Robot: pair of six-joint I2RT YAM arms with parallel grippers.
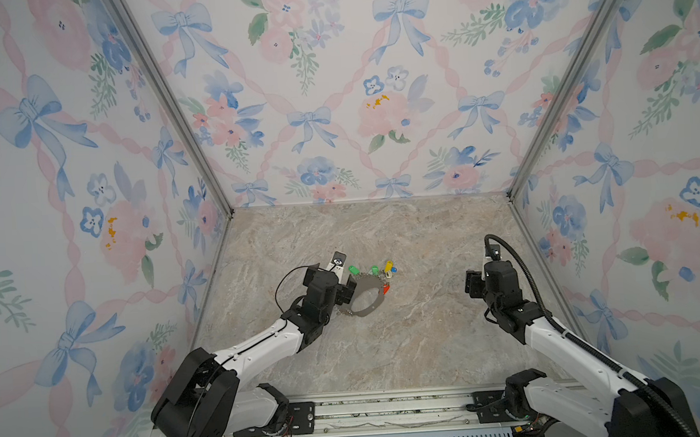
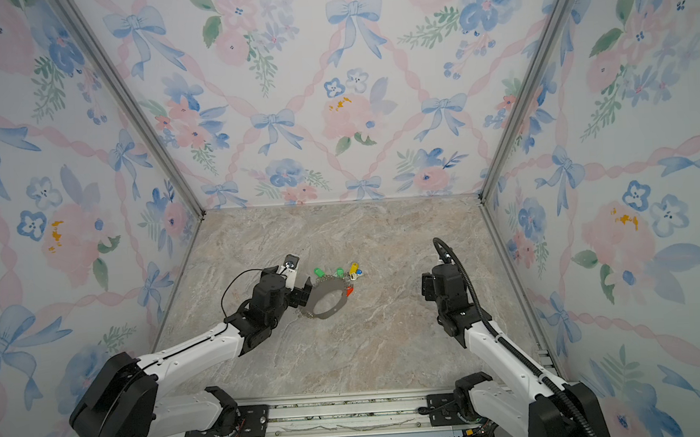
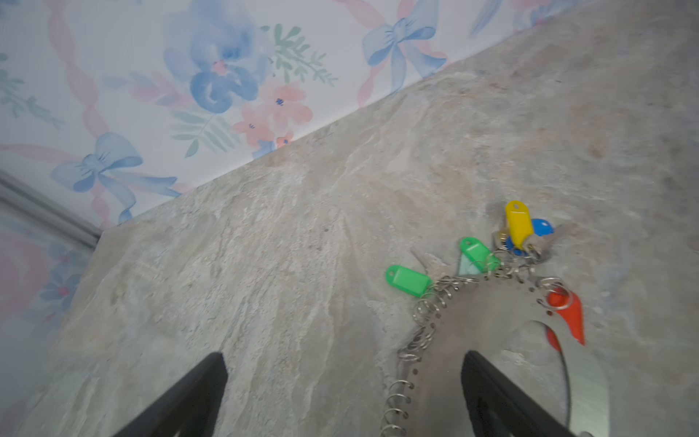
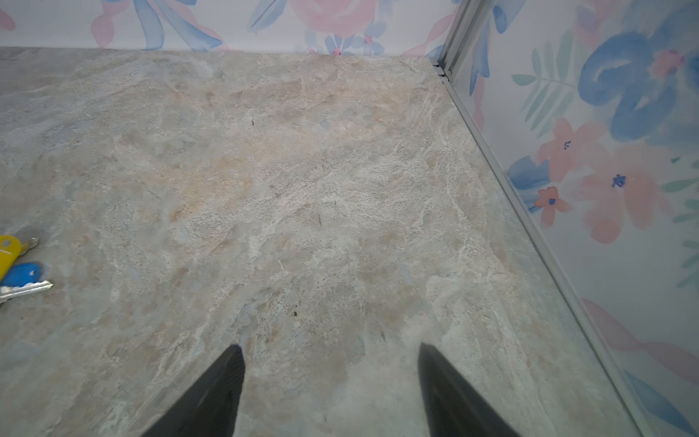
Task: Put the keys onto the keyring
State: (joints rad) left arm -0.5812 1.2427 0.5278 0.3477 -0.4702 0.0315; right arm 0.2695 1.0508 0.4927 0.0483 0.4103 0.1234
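**Left gripper**: jaws spread wide and gripping nothing. In the left wrist view one finger stands over bare bench. The other finger lies across the grey plate of the keyring, so the plate's ringed rim falls in the gap between them. In both top views this gripper sits at the keyring's left side.

**Right gripper**: jaws parted and empty, held above bare bench toward the right edge, well apart from the keyring.

**Keyring**: flat on the bench near its middle, a little left of centre. It is an oval plate with a large central hole, and small wire rings line its rim.

**Keys**: bunched along the keyring's far rim, toward the back edge of the bench.
- A green key and a second green key lie leftmost.
- A yellow key overlaps a blue key beyond them.
- A red key lies at the plate's right side, with a wire ring at its head.
- Whether the other keys are threaded onto rings cannot be told.

**Surroundings**: walls papered with bows and flowers close the bench's left, back and right edges.
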